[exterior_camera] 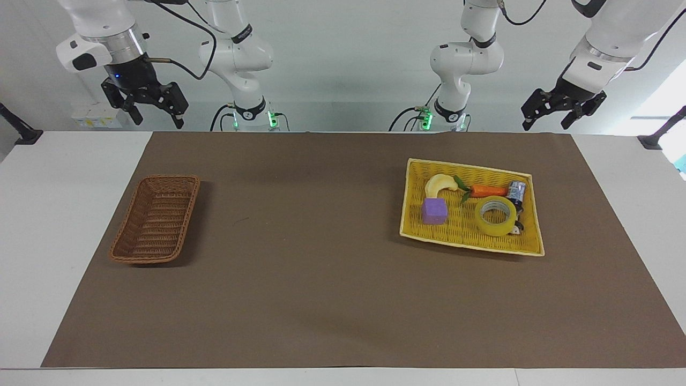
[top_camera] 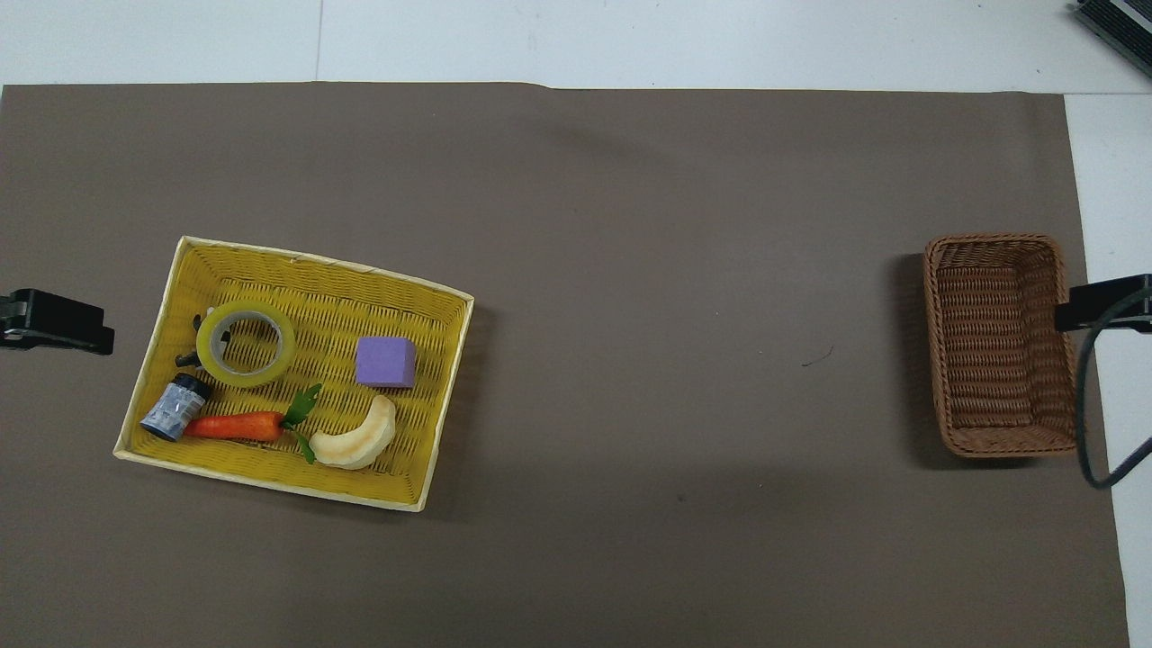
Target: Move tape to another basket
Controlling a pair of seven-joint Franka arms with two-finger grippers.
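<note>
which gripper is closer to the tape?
Left. The left gripper hangs raised at the tape's end of the table; the right gripper is up by the brown basket.

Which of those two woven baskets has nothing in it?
The small dark-brown basket at the right arm's end of the table. The yellow tray holds the tape, a purple cube, a carrot and more.
</note>
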